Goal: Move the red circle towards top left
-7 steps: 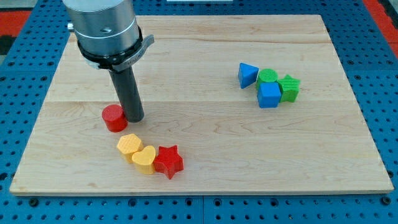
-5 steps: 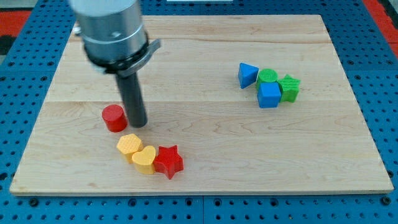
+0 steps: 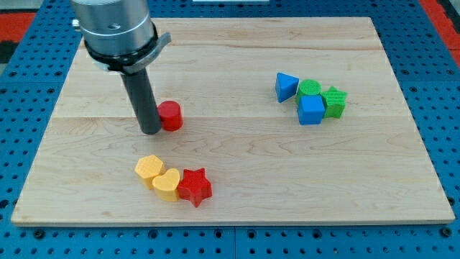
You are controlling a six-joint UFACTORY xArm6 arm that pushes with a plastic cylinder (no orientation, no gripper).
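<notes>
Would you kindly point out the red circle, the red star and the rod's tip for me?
red circle (image 3: 171,115), camera view, on its front side.
red star (image 3: 194,186), camera view, on its top face.
my tip (image 3: 151,132), camera view, at the rod's very end, beside the red circle's left.

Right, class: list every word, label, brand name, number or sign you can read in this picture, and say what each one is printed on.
None: no readable text anywhere in the camera view.
The wooden board, the red circle, the other coloured blocks and the arm's metal housing above my tip carry no print, label or number.
The blue perforated table shows only holes.
</notes>
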